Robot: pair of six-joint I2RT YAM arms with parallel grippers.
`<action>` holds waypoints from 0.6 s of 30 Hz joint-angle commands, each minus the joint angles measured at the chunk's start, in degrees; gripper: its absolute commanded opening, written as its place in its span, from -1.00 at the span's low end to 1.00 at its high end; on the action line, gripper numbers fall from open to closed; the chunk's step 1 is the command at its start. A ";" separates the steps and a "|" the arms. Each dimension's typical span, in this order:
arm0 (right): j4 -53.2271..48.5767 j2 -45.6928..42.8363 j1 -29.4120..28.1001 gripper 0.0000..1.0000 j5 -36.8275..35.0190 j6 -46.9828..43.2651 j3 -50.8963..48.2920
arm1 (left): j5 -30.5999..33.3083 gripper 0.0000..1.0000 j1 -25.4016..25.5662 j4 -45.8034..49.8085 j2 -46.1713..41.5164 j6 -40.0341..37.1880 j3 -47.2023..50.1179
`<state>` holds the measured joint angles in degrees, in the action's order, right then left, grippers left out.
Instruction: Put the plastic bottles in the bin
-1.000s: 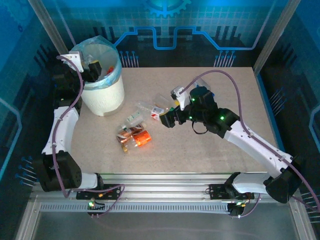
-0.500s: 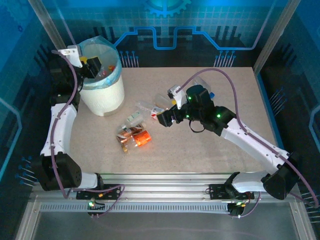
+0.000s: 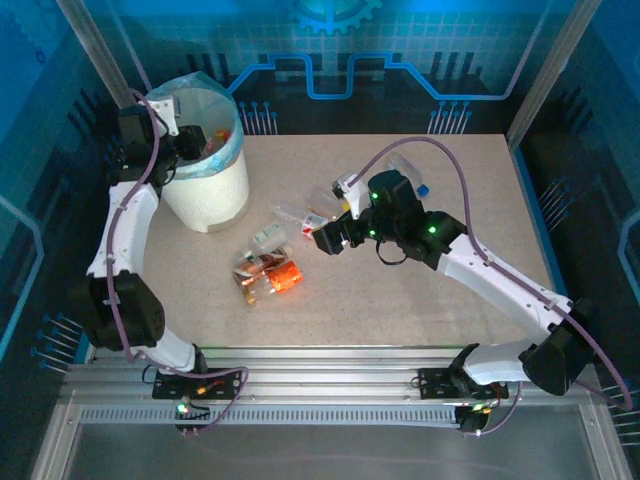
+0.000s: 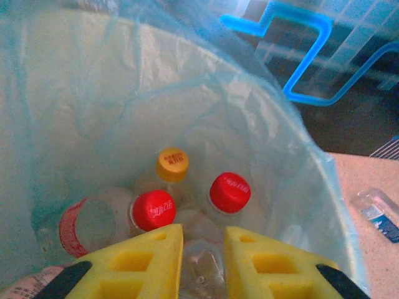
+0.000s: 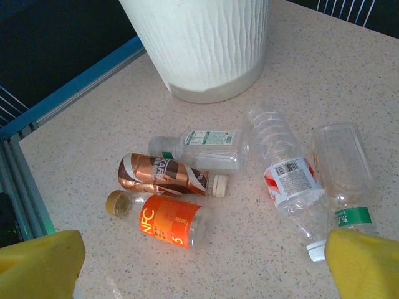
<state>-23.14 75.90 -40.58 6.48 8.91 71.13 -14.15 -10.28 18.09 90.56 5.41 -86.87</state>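
Progress partway: binned bottles [image 4: 153, 210] sit in bin [image 4: 299, 156] under left fingers [image 4: 149, 265], pinched narrow, apparently empty. Right fingers [image 5: 37, 261] spread wide above at least five loose bottles [image 5: 171, 221] on surface [image 5: 280, 62].

A round white bucket with a pale-blue bag liner [image 3: 206, 192] stood far left on the speckled beige table [image 3: 420, 320]; crushed clear plastic bottles [image 3: 266, 238] lay mid-table.

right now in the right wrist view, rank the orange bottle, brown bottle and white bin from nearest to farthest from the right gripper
From the right gripper:
1. orange bottle, just ahead, a little left of centre.
2. brown bottle, lying right behind the orange one.
3. white bin, at the far end, top of the view.
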 commanded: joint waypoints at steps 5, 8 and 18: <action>-1.22 0.96 -0.82 1.00 0.91 -1.47 2.52 | 2.12 -0.44 1.76 13.09 8.48 -3.23 -9.41; -1.64 1.05 -0.82 1.00 0.64 -2.05 2.52 | 2.86 -0.42 1.85 15.19 10.81 -3.41 -10.99; -3.36 2.63 -0.82 1.00 0.73 -3.26 4.74 | 3.86 -0.39 1.85 18.79 13.17 -3.21 -15.43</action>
<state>-25.28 77.97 -40.58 6.46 6.79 73.45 -10.70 -8.71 33.08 103.04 2.96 -100.03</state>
